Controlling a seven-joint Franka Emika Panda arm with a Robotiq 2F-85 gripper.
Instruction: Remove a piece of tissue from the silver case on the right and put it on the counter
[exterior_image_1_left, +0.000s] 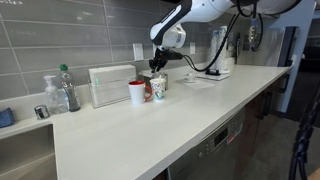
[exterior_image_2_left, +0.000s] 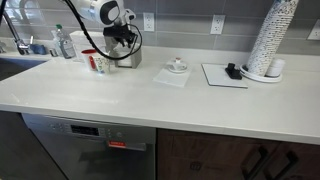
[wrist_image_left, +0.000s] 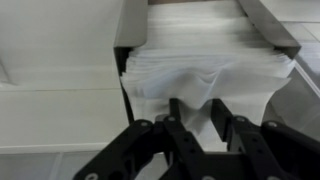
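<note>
In the wrist view the silver case (wrist_image_left: 126, 30) holds a stack of white tissues between its two metal walls. My gripper (wrist_image_left: 196, 108) is down on the stack, its black fingers still apart with a raised fold of the top tissue (wrist_image_left: 200, 80) between them, not yet pinched. In both exterior views the gripper (exterior_image_1_left: 157, 67) (exterior_image_2_left: 122, 42) points down into the silver case (exterior_image_2_left: 131, 57), which stands at the back of the white counter (exterior_image_1_left: 200, 110) (exterior_image_2_left: 150, 95) against the tiled wall. In one exterior view the case is mostly hidden behind the cups.
Two cups (exterior_image_1_left: 137, 92) (exterior_image_1_left: 158, 87) stand right in front of the case, and a wide pale dispenser (exterior_image_1_left: 110, 85) and bottles (exterior_image_1_left: 66, 90) stand beside them. Further along the counter are a saucer (exterior_image_2_left: 177, 67), a flat white sheet (exterior_image_2_left: 225, 76) and a stack of cups (exterior_image_2_left: 270, 40).
</note>
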